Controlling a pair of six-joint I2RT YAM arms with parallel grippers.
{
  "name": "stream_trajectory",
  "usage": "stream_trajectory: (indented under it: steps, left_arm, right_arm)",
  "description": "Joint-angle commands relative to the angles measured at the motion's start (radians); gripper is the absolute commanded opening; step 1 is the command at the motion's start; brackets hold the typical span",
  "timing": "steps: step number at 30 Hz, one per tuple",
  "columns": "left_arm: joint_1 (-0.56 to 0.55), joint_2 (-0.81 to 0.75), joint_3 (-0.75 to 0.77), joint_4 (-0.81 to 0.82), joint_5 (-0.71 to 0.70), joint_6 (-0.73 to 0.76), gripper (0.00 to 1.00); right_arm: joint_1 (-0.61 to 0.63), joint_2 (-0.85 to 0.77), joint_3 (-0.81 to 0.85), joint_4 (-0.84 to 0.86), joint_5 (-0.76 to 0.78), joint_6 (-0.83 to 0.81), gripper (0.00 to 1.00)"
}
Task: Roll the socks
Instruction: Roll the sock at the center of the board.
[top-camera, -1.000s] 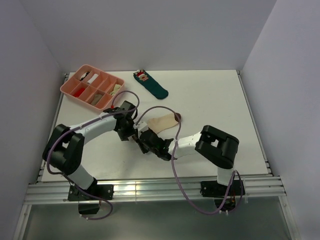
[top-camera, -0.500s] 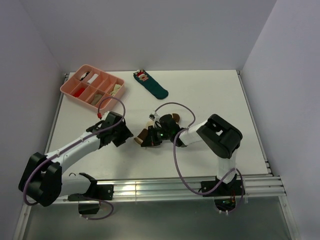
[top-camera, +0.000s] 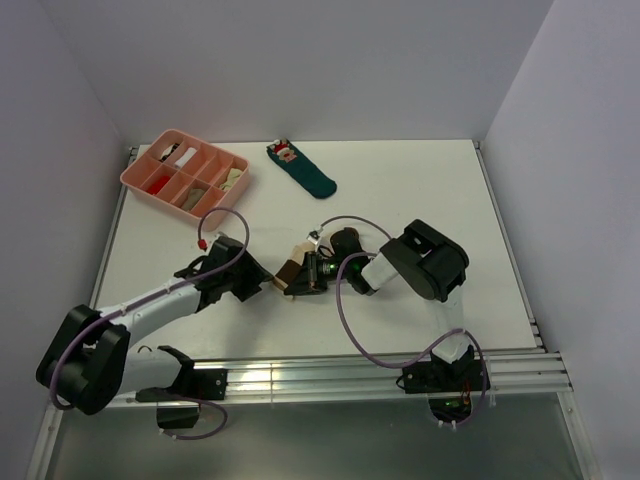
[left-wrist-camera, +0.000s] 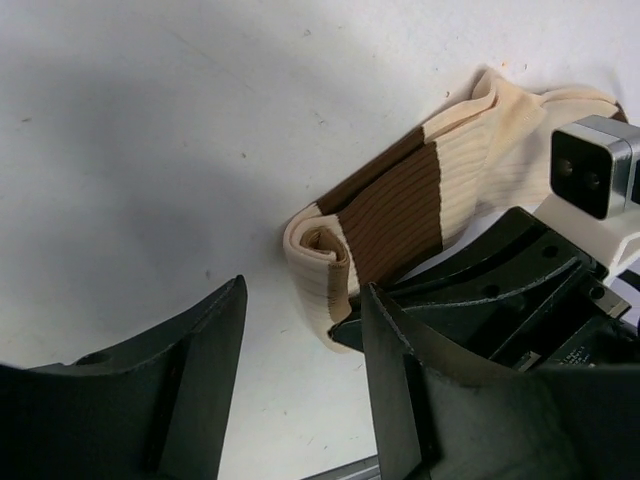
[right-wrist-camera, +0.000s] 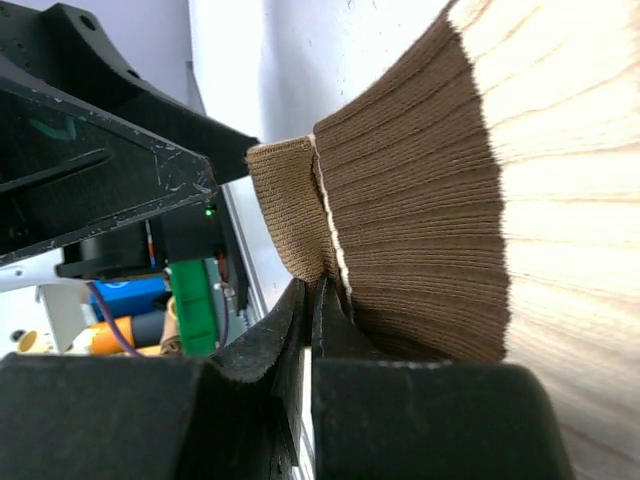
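Socks (top-camera: 294, 266) lie stacked near the middle of the table (top-camera: 420, 180), between the two grippers. The right gripper (top-camera: 312, 275) is closed tight, pinching the brown-banded edge. The left gripper (top-camera: 256, 283) stands about half wide, with nothing in it, just beside the rolled end (left-wrist-camera: 322, 252).

Key relation: the socks lie ahead and right of the left jaws. Their long axis runs away toward the right arm, but the right gripper is nearer the roll.

The left wrist view shows a curl started at one end. The right wrist view shows the tan sock (right-wrist-camera: 285, 190) against the banded sock (right-wrist-camera: 430, 170), with fabric caught between closed fingers (right-wrist-camera: 262, 350). The overhead view hides both details.
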Motion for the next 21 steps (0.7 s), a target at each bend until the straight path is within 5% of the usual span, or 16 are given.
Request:
stream_trajectory:
  steps: [1,21]
  left_arm:
    - [-0.001,0.031,-0.014,0.107,0.040,-0.023,0.54]
    - [-0.009,0.215,-0.068,0.123,0.048,-0.017,0.40]
  right_arm:
    - [-0.007,0.047,-0.023,-0.025,-0.017,0.021,0.00]
    - [-0.020,0.082,-0.012,-0.002,-0.023,0.069,0.00]
